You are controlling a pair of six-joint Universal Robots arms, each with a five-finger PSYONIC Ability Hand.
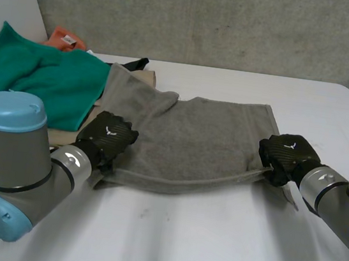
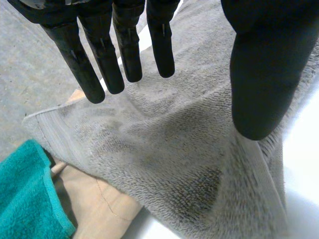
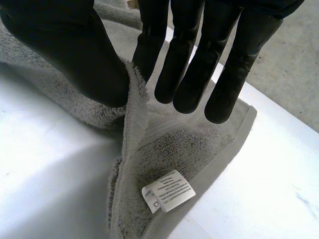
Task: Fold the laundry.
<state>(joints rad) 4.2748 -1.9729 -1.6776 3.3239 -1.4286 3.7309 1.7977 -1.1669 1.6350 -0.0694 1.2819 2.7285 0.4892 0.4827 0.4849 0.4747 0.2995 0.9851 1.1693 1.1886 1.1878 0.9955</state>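
A large white table (image 1: 212, 238) is seen, and on it a grey terry towel (image 1: 205, 141) is spread flat in a single layer, with its long near edge turned toward the robot. Beside the towel's far left corner a pile of other laundry is kept: a green terry towel (image 1: 46, 78), an orange cloth (image 1: 64, 37) behind it and a beige cloth (image 1: 64, 135) under it. The left hand (image 1: 109, 136) is placed on the near left corner of the grey towel; this corner is not yet held. The right hand (image 1: 285, 155) is closed on the near right corner, where the hem is pinched between the thumb and the first finger and is raised a little from the table. The near edge sags between the two hands, so the step in hand is judged to be the taking of the two near corners, and the first fold is not yet made. Once the left corner is also held, both corners should be lifted together and carried over to the far edge, evenly, so that the edges are matched and the pile is not disturbed. A small white care label (image 3: 168, 191) is sewn at the right corner; dark print is seen on it, but it is too small to be read.
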